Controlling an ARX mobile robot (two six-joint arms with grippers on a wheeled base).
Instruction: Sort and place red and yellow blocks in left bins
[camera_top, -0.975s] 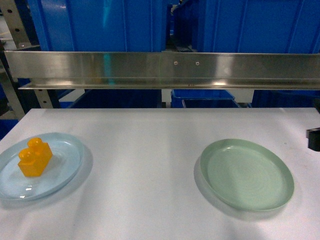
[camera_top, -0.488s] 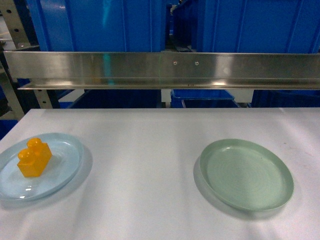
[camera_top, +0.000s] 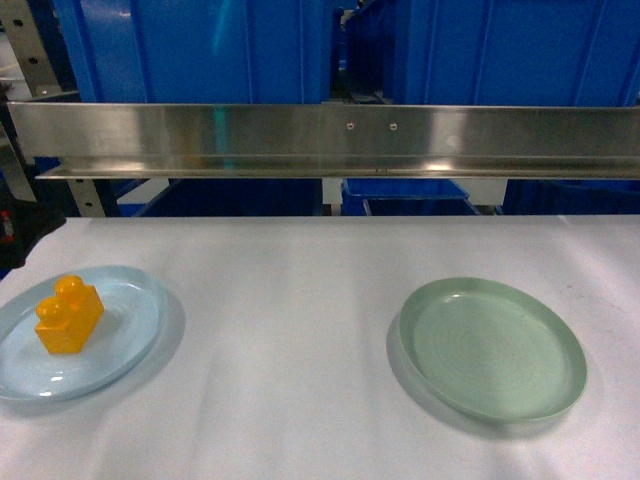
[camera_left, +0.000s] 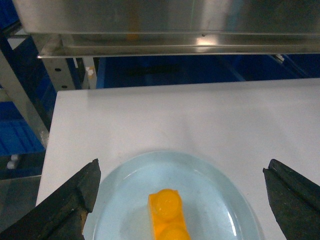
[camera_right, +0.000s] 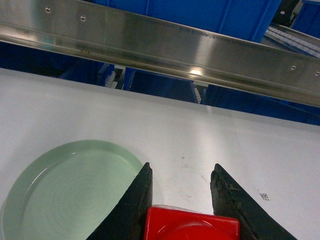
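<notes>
A yellow block (camera_top: 68, 315) lies on a pale blue plate (camera_top: 130, 330) at the left of the white table. The left wrist view shows this yellow block (camera_left: 169, 215) on the plate (camera_left: 120, 200), below my left gripper (camera_left: 182, 167). That gripper is wide open and holds nothing. A green plate (camera_top: 490, 347) with nothing on it sits at the right. My right gripper (camera_right: 182, 166) is shut on a red block (camera_right: 192, 226), just right of the green plate (camera_right: 65, 190) and above the table. Only a dark part of the left gripper shows in the head view, at its left edge.
A steel rail (camera_top: 320, 135) runs across the far edge of the table (camera_top: 300, 290), with large blue bins (camera_top: 200, 40) behind it. The table's left edge (camera_left: 50, 145) drops off beside a metal rack. A small printed marker (camera_right: 263, 196) lies on the table.
A dark part of the right gripper at the head view's right edge has gone out of view. The yellow block and both plates have not moved.
</notes>
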